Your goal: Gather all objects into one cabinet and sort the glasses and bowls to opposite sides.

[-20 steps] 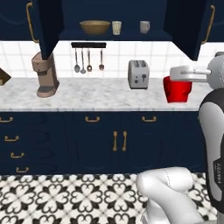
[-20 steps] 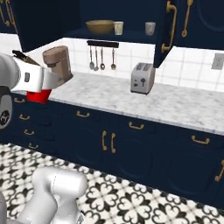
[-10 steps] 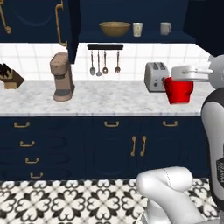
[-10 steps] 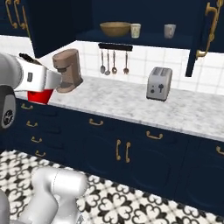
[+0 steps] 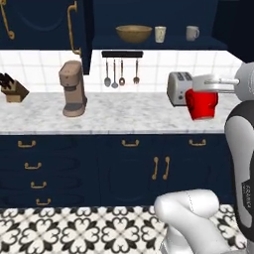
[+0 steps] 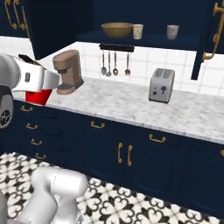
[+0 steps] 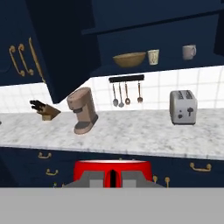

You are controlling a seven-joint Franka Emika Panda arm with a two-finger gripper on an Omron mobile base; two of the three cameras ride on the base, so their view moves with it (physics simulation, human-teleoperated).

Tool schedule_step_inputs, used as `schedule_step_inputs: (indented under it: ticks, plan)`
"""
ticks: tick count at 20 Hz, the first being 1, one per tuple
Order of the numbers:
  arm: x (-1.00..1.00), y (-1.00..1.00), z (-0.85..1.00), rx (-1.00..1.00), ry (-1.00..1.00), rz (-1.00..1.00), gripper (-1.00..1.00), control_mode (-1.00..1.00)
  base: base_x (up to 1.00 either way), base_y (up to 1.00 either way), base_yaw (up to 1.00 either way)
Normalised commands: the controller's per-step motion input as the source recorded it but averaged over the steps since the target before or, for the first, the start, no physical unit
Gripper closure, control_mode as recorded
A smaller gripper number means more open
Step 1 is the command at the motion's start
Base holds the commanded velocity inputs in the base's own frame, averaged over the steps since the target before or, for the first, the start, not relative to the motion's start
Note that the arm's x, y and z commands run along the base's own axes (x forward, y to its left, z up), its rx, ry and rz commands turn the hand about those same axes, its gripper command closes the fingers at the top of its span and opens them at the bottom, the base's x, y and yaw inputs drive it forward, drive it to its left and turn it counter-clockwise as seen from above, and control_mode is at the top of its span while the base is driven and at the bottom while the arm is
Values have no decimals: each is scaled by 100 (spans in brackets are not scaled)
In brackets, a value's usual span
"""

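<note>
Glossy red, the handled cup (image 5: 202,103) hangs in the air in front of the counter (image 5: 124,116), pinched at its handle by the pincer (image 5: 206,91), whose narrow jaws are closed on the cup's handle. In the hand view the cup's red rim (image 7: 112,167) sits right at the fingertips, which suggests a handle grip chosen so the cup stays upright while it is carried toward the shelf.

Up in the open navy wall cabinet (image 5: 163,12), the other task things stand on the single long shelf. A wide, shallow bowl (image 5: 134,33) of light brown wood sits toward the left, just beside it a cream mug (image 5: 160,33) with a faint pattern, and further right, apart from both, a plain grey-white mug (image 5: 192,32). By my reading, the cream mug so near the bowl means the sorting is not finished; the cups belong together at the far end.

Below, on the veined marble counter, stand a matte brown coffee machine (image 5: 72,89), a brushed-metal toaster (image 5: 179,88) and a wooden knife block (image 5: 13,89). Four steel utensils (image 5: 121,73) hang from a black rail on the white tiled wall.
</note>
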Motion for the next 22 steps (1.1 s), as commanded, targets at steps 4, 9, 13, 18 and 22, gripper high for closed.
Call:
schedule_step_inputs:
  ticks: [4,9,13,18,22]
  plan:
    - [0,0,0,0,0,0,100,100,61,-3,0]
    - [0,0,0,0,0,0,100,100,71,-3,-12]
    - [0,0,0,0,0,0,100,100,52,1,-21]
    - [0,0,0,0,0,0,100,100,41,0,-16]
    - [0,0,0,0,0,0,100,100,46,2,-23]
